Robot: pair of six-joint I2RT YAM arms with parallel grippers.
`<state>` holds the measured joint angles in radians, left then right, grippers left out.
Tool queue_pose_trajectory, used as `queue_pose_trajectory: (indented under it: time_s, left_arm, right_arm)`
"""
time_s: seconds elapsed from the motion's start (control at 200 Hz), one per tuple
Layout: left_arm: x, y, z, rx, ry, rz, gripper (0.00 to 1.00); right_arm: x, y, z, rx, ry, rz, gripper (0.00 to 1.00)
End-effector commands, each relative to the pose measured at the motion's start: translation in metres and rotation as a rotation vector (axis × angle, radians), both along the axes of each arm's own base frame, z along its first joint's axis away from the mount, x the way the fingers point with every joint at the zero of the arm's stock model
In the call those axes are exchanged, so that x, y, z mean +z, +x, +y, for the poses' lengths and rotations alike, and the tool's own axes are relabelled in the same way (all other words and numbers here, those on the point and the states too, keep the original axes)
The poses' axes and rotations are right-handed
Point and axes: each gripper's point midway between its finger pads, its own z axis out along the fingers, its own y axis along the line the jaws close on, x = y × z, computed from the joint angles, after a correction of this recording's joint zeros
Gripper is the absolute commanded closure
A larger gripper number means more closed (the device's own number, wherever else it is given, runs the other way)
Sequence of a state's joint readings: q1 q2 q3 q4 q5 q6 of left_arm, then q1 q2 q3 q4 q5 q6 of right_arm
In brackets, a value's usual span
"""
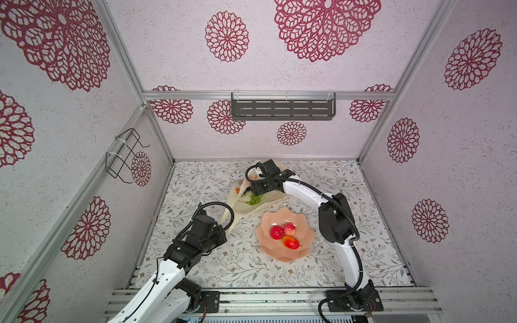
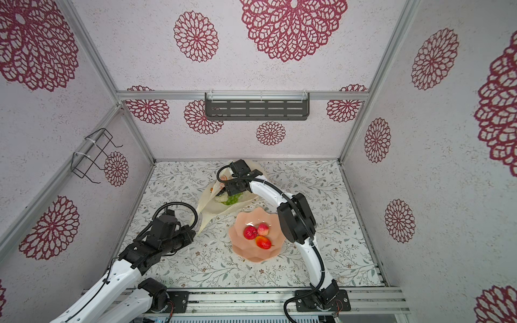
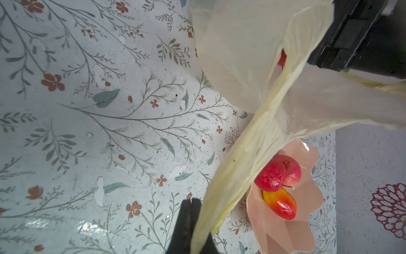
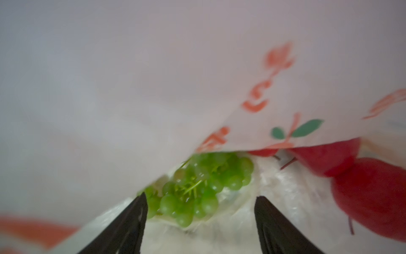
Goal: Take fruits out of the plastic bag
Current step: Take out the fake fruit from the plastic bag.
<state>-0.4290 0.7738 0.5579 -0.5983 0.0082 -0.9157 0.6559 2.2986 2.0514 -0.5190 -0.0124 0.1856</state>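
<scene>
The plastic bag (image 1: 246, 210) (image 2: 214, 208) lies at the back middle of the table, its mouth toward the front. One loop handle (image 3: 241, 158) runs taut to my left gripper (image 3: 190, 201) (image 1: 225, 231), which is shut on it. My right gripper (image 4: 200, 198) (image 1: 256, 193) reaches into the bag mouth, open, its fingers on either side of a green grape bunch (image 4: 197, 182) (image 1: 255, 200) without touching it. Red fruits (image 4: 362, 193) lie deeper in the bag beside the grapes. Three more fruits, two round red ones (image 1: 277, 232) and a red-yellow mango shape (image 1: 291, 242), sit in the bowl.
The peach-pink scalloped bowl (image 1: 303, 223) (image 3: 283, 233) stands right of the bag, between both arms. The right arm's elbow (image 1: 335, 221) hangs next to its right rim. Patterned walls close in three sides, with a dark shelf (image 1: 282, 109) and a wire rack (image 1: 123, 156) high up.
</scene>
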Motion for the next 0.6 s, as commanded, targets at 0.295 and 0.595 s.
queue_pose_trajectory:
  time_s: [0.295,0.595]
  left_arm:
    - [0.012,0.015,-0.014,-0.072,-0.004,-0.039,1.00]
    - [0.028,0.031,-0.040,-0.177,-0.023,-0.142,1.00]
  right_arm:
    - [0.002,0.005,-0.026,-0.053,-0.092,-0.052,0.23]
    - [-0.013,-0.005,-0.075,-0.096,-0.217,-0.067,0.15]
